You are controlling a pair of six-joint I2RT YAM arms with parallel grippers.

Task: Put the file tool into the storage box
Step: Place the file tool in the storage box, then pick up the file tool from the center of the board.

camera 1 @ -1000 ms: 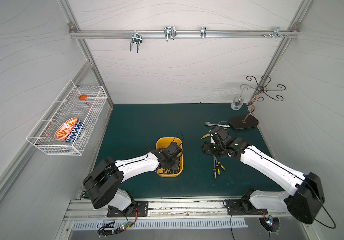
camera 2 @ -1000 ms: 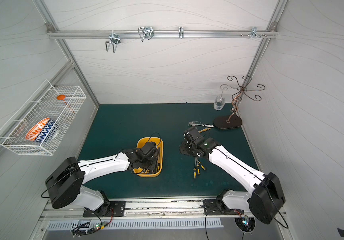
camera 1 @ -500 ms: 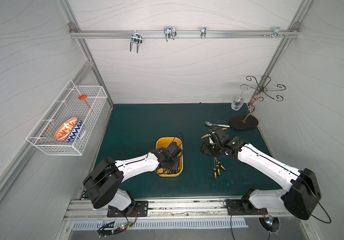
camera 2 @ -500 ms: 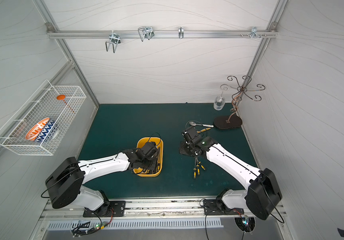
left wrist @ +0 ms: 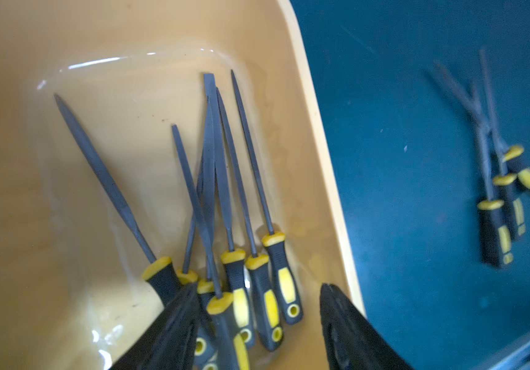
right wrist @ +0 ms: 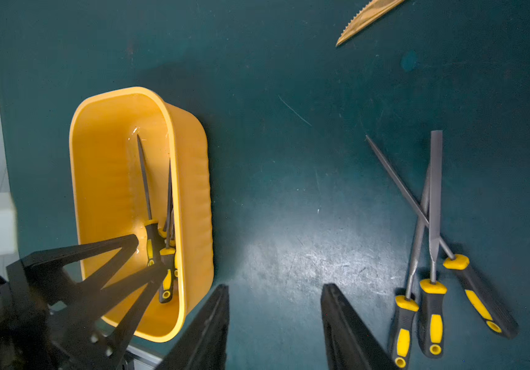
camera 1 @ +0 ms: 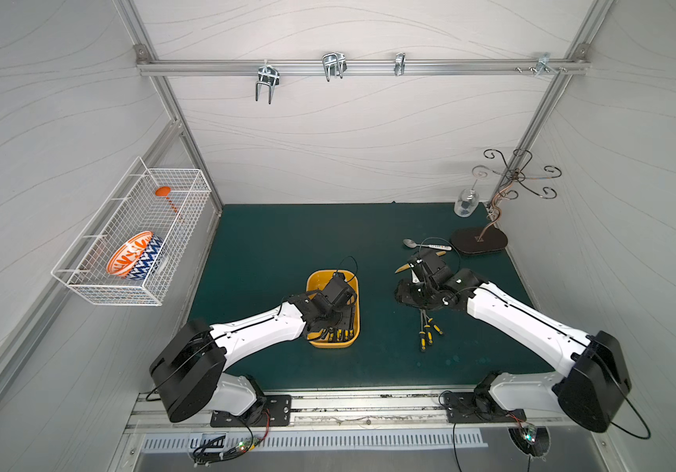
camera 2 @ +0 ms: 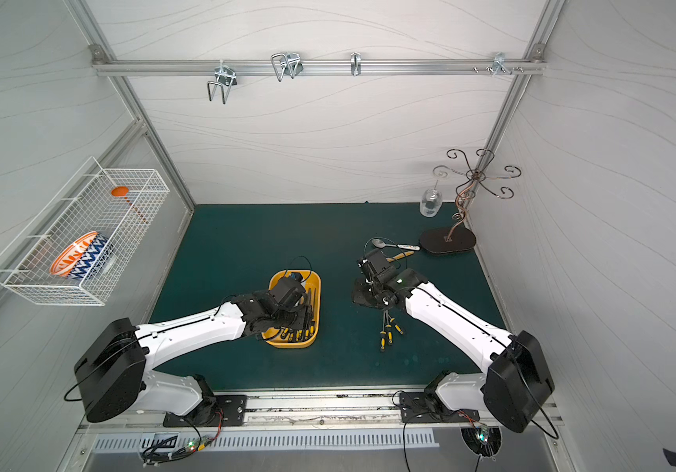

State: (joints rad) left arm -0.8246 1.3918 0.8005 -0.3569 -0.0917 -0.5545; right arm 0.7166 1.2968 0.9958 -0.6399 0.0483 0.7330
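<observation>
1. First, on the left wall hung a white wire basket (camera 1: 173, 180). It held a tilted orange-and-blue patterned bowl (camera 1: 134, 255) and an orange spoon (camera 1: 163, 191).
2. Left of the green mat's (camera 1: 287, 237) middle, toward its front edge, stood the yellow storage box (camera 1: 320, 273). Its long sides ran front to back.
3. The left gripper (left wrist: 257, 288) hung over the box's front end. Its jaws were spread wide with nothing clamped between them, and its fingertips stood to either side of the handles lying below.
4. About seven files (left wrist: 213, 128) lay inside the box. Their black-and-yellow handles were bunched at the front end by the right wall, and their blades fanned toward the back, several of them crossing.
5. The right gripper (right wrist: 275, 288) was over bare mat, between the box and the loose files (right wrist: 435, 192). Its jaws were partly apart and held nothing.
6. Those three loose files lay on the mat right of its middle, toward the front edge. Their handles were together and their blades crossed.
7. Toward the back right corner lay a serrated golden knife (right wrist: 369, 19) and a metal spoon (camera 1: 410, 243). Right of them stood a curled-hook stand (camera 1: 479, 242) on a dark oval base, with a glass jar (camera 1: 465, 204) at the back edge.
</observation>
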